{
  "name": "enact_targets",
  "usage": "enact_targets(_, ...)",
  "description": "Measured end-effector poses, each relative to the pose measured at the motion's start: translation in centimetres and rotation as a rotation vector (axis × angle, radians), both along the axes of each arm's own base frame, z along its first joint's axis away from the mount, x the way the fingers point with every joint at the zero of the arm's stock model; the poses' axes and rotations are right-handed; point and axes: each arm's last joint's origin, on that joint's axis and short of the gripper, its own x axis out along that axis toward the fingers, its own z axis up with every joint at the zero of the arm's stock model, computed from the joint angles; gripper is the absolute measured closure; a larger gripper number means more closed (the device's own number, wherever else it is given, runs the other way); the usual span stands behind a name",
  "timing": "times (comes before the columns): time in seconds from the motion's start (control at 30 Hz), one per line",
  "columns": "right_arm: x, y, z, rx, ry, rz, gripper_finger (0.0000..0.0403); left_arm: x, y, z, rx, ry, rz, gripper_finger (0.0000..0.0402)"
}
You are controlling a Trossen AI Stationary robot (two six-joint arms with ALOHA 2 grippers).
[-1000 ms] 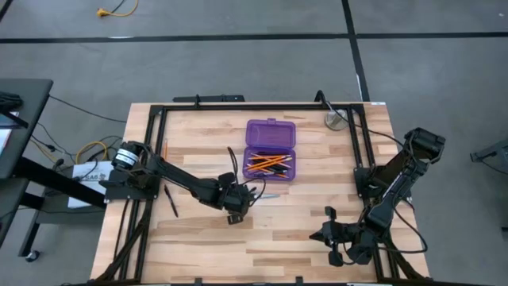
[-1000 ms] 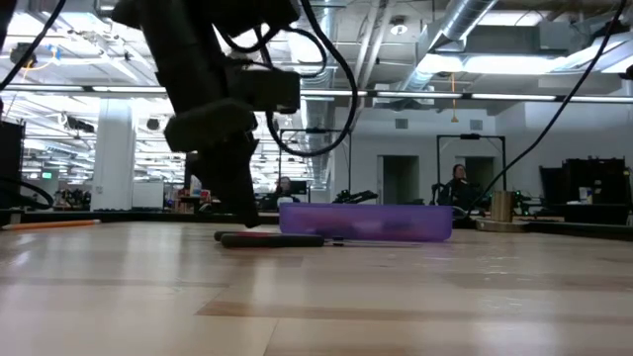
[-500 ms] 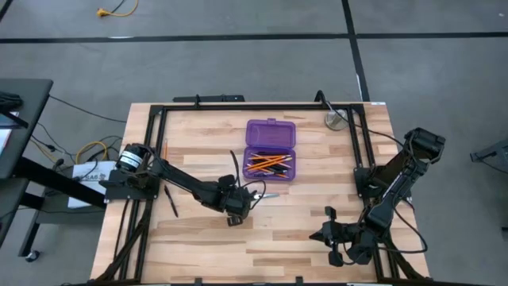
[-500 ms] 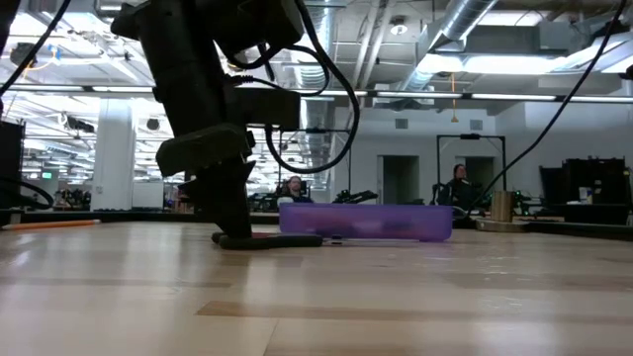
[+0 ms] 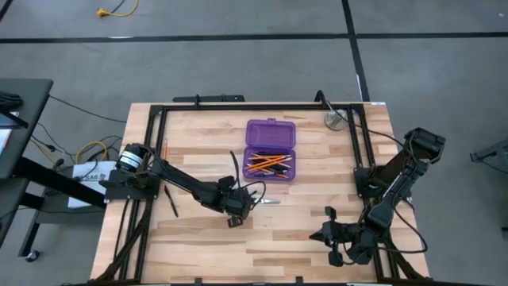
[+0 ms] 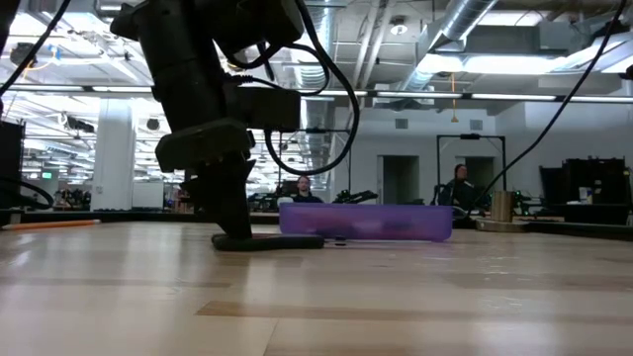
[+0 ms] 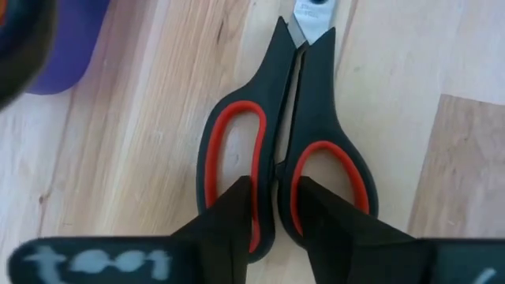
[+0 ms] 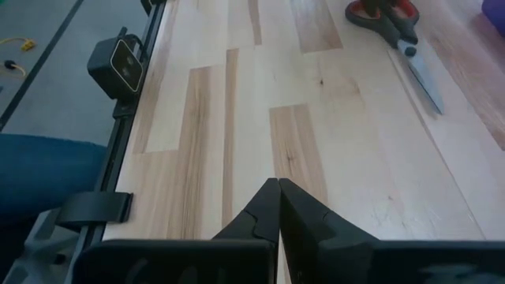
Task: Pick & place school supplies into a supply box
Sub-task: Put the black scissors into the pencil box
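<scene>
Your left gripper [image 7: 274, 207] pinches the scissors [image 7: 286, 142] handles on the table [image 5: 317, 214]; right gripper [image 8: 278, 207] closed, empty

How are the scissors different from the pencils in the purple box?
The scissors lie flat on the bare wood just outside the purple box, while the pencils already sit inside it. The scissors have fat black handles with red linings; the pencils are thin and orange. The left end effector is down at the scissors' handles; nothing touches the pencils. Both are school supplies.
</scene>
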Motion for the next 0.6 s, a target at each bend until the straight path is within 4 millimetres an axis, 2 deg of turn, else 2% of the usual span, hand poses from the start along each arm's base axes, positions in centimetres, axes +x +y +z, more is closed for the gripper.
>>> enact_targets(0.13, 0.00, 0.00, 0.00, 0.000, 0.000, 0.000, 0.0403, 0.05, -0.01, -0.01, -0.003, -0.008, 0.007, 0.0337)
enact_targets(0.6, 0.00, 0.00, 0.00, 0.000, 0.000, 0.000, 0.0403, 0.71, -0.52, 0.69, -0.006, -0.035, 0.012, 0.0333)
